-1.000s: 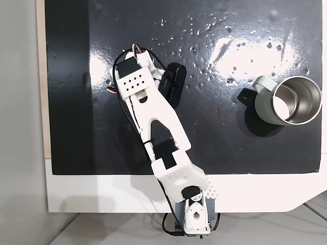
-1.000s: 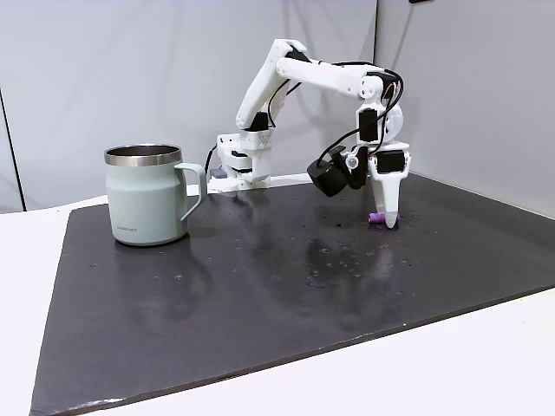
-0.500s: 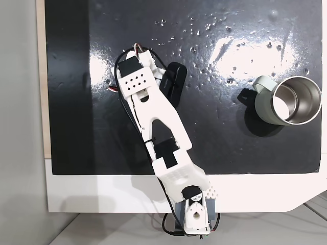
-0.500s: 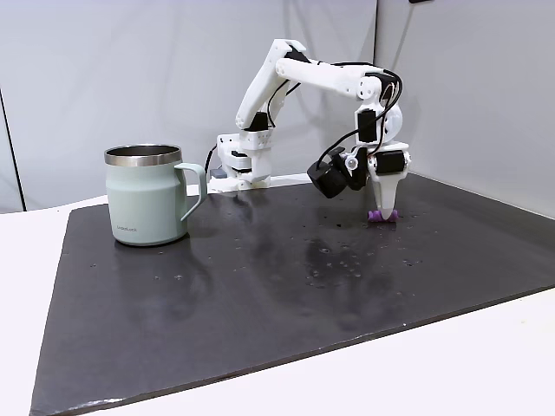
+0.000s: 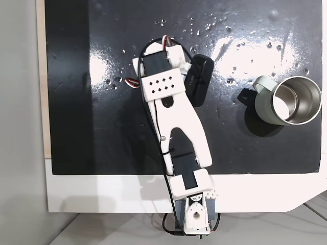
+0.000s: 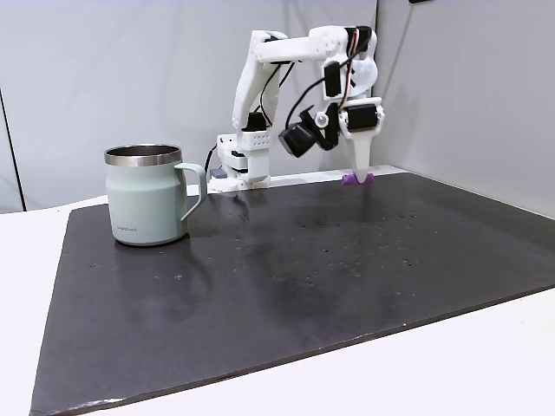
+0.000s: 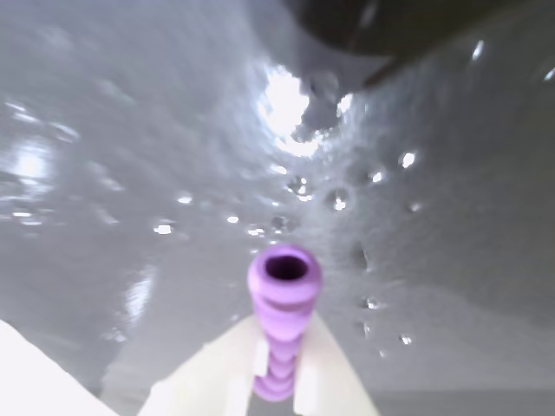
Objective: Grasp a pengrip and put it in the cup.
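A glossy black mat (image 6: 286, 286) speckled with droplets covers my white table (image 5: 102, 194). Above it I carry the small light-purple ribbed pengrip tube (image 7: 282, 325), pinched between my white jaws (image 6: 358, 176), lifted clear of the mat. The pale sage-green steel-lined mug (image 6: 147, 195) stands upright well apart, at the mat's right edge in the fixed view from above (image 5: 286, 100).

Between your gripper (image 6: 359, 180) and the cup (image 6: 147, 195) lies bare black mat (image 6: 286, 260). The cup's mouth stands open upward.
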`<act>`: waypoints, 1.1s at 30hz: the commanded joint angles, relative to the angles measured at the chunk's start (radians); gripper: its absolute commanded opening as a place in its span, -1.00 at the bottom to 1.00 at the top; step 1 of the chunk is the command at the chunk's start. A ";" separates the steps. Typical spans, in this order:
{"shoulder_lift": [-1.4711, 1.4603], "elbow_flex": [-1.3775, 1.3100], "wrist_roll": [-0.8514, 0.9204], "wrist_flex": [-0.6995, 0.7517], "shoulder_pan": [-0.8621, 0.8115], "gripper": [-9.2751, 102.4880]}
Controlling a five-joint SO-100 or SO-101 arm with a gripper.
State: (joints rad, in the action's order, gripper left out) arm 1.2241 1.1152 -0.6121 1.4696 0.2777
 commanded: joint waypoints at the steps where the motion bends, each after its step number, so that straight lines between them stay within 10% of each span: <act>1: 0.141 -0.034 0.106 0.083 -0.084 -0.83; 33: 0.603 0.155 1.068 0.078 -0.879 -0.83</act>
State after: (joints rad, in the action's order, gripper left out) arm 1.7595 1.2502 0.4034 1.6107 -0.5645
